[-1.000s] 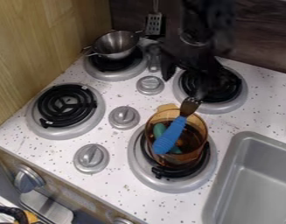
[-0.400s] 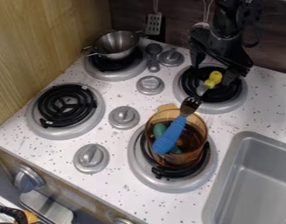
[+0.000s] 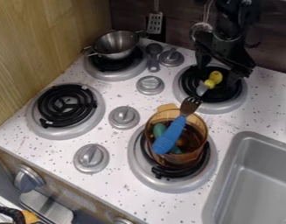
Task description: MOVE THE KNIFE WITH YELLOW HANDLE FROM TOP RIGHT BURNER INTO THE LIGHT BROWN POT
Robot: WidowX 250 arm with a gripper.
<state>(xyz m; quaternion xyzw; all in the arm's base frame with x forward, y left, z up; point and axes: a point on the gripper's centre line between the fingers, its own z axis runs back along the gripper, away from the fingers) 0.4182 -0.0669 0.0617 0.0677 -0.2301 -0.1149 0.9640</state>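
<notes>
- One yellow-handled knife (image 3: 210, 83) is seen on the top right burner (image 3: 212, 108), no longer blocked from view.
- The gripper (image 3: 217, 74) has been shifted right, spread over it, so a grasp can probably be tried.

Bright, fairly even light covers the worktop (image 3: 118, 192); the back wall (image 3: 279, 48) is much darker. Soft highlights touch the pan (image 3: 116, 45), a pale sheen lies on the sink (image 3: 250, 175), and shade dims the front panel (image 3: 83, 197)

Yellow-handled knife (image 3: 210, 83) on coil burner (image 3: 216, 107), amber pot (image 3: 192, 159) upright
</notes>
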